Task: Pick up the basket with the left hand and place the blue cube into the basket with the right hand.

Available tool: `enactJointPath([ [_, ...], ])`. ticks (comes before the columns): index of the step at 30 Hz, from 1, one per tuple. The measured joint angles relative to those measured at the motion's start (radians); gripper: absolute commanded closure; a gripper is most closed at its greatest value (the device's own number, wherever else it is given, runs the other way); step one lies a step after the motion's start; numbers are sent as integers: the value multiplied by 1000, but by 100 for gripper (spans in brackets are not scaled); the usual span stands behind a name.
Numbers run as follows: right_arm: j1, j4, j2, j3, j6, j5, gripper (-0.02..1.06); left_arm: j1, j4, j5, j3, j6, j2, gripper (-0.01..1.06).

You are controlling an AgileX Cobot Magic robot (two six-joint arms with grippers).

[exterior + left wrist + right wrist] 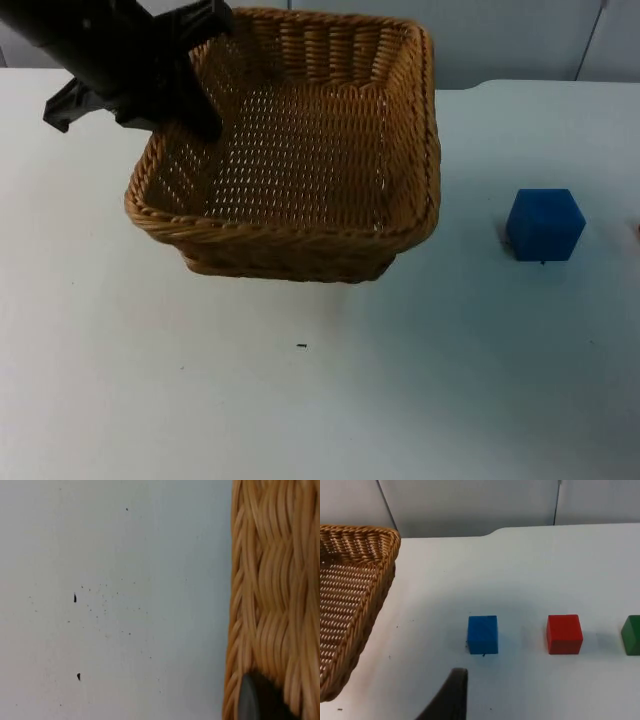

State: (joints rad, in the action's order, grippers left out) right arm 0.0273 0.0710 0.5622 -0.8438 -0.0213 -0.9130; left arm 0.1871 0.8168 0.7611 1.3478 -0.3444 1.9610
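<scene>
**Robot body: black throughout**

The left arm [95,45] is matt black, thick and rounded, ending in an angular black bracket with blocky lugs. The left gripper [195,105] carries a long, tapering black finger. In the left wrist view a fingertip [257,700] looks dark grey-black with a smooth, rounded end. The right gripper's fingertip [451,695] is black, narrow and curved.

Bright even light, soft faint shadows.

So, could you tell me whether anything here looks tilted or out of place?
Yes: the basket sits askew, its side by the left gripper raised above the table. The blue cube stands squarely.
</scene>
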Motion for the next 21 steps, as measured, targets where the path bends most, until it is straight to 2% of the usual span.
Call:
enactJointPath([
  [4, 0, 8, 2, 0, 0, 0, 0, 0, 2, 17, -17, 34, -18, 105],
  [12, 0, 9, 56, 0, 0, -2, 0, 0, 11, -25, -95, 42, -24, 105],
  [17, 0, 11, 187, -47, -4, -13, 0, 0, 22, -43, -97, 38, -32, 105],
  [21, 0, 68, 326, -144, -46, -22, 0, 0, 36, -64, -97, 38, -39, 105],
])
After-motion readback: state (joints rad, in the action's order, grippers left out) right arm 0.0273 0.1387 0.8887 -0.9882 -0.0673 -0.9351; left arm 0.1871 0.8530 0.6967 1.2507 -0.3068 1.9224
